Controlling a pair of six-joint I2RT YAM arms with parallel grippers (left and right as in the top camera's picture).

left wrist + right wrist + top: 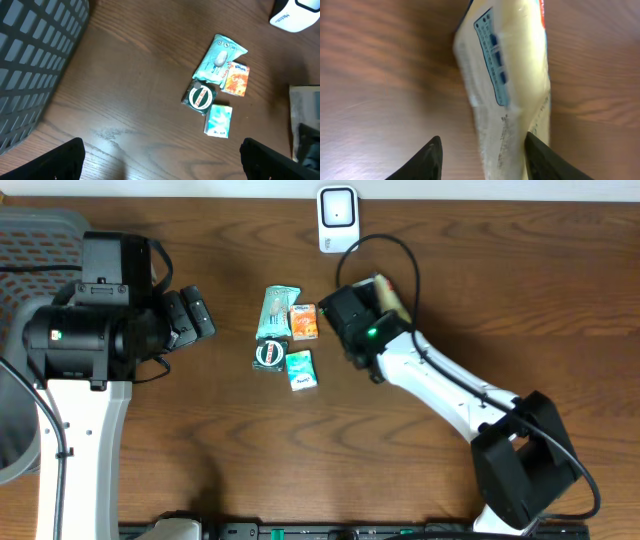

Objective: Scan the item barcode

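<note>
Packet (505, 75), cream-coloured and soft, is the item in play. It is still above the wooden surface (200, 440) under the right arm, a little below and to the right of the white scanner (337, 218) and clear of its face. The right claw (486, 156) straddles the packet with its jaws parted. Bare wood shows between one finger and the wrapper, so I read it as being let go. Nothing is being held up to the scanner now, and I cannot tell whether this packet has had its scan.

The grey basket (40, 240) sits at the far left. The left claw (165, 162) hangs spread wide and empty over open wood beside it.

Four more goods wait in a cluster mid-surface, so most of the job looks to be left: a teal pouch (220, 57), an orange pack (236, 79), a blue-and-white pack (219, 120) and a round tin (201, 97).

As for writing, the packet carries a blue-bordered panel with rows of blue print, too blurred to read. The tin's band, the orange pack's script and the scanner's lettering are likewise too small to make out.
</note>
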